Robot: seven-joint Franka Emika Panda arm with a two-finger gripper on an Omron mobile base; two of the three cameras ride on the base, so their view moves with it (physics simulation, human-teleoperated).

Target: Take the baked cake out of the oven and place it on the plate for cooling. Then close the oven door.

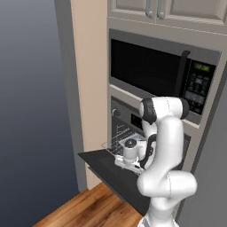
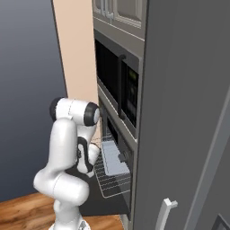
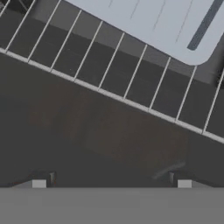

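The oven (image 1: 126, 116) stands open, and the oven door (image 1: 108, 170) lies folded down flat as a dark glass panel. A wire rack (image 1: 119, 138) is pulled out over the door, also seen as rack (image 2: 113, 185), and carries a flat grey tray (image 2: 112, 158). My gripper (image 3: 111, 183) is open and points down at the door glass just in front of the rack's front bar (image 3: 109, 94), holding nothing. The tray (image 3: 144, 22) lies beyond that bar. My hand (image 1: 128, 160) hovers low over the door. The cake and the plate are out of view.
A black microwave (image 1: 155, 71) sits directly above the oven, with cabinet doors (image 1: 168, 11) over it. A tall grey panel (image 2: 188, 112) with a handle (image 2: 164, 211) closes off the right side. Wooden floor (image 1: 88, 208) lies below the door, a beige wall (image 1: 91, 88) to the left.
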